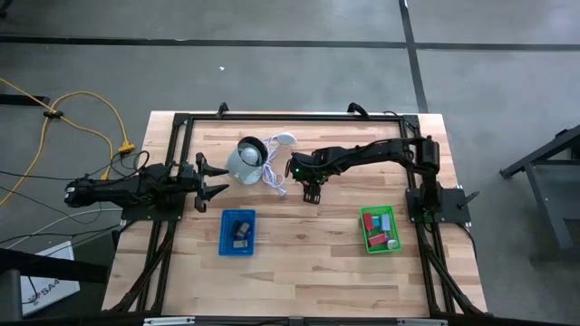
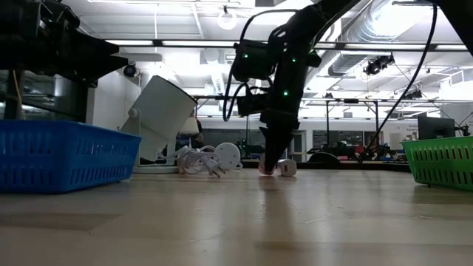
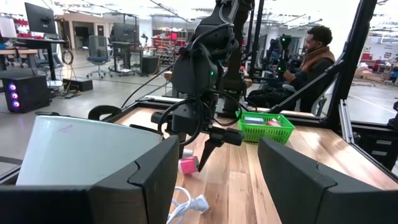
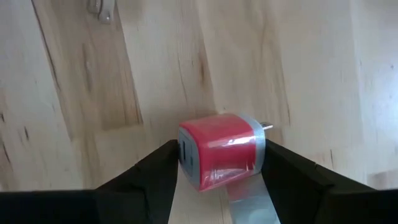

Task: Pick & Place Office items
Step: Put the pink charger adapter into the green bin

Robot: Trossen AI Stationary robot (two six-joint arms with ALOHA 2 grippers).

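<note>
A red block with a pale band lies on its side on the bare wood near the table's middle; in the left wrist view it shows pink. My right gripper points steeply down over it, open, one finger on either side of the block and the tips close to the table. In the high view the gripper hides the block. My left gripper waits open at the table's left, held level above the wood, nothing between its fingers. My right gripper's fingers stand close against the two short ends of the red block, coming from above. Whether they touch it I cannot tell. The block lies flat on the table.
A grey-white round object with a white cord lies just left of the right gripper. A blue tray and a green tray, each holding small pieces, sit nearer the front edge. A person sits beyond the table.
</note>
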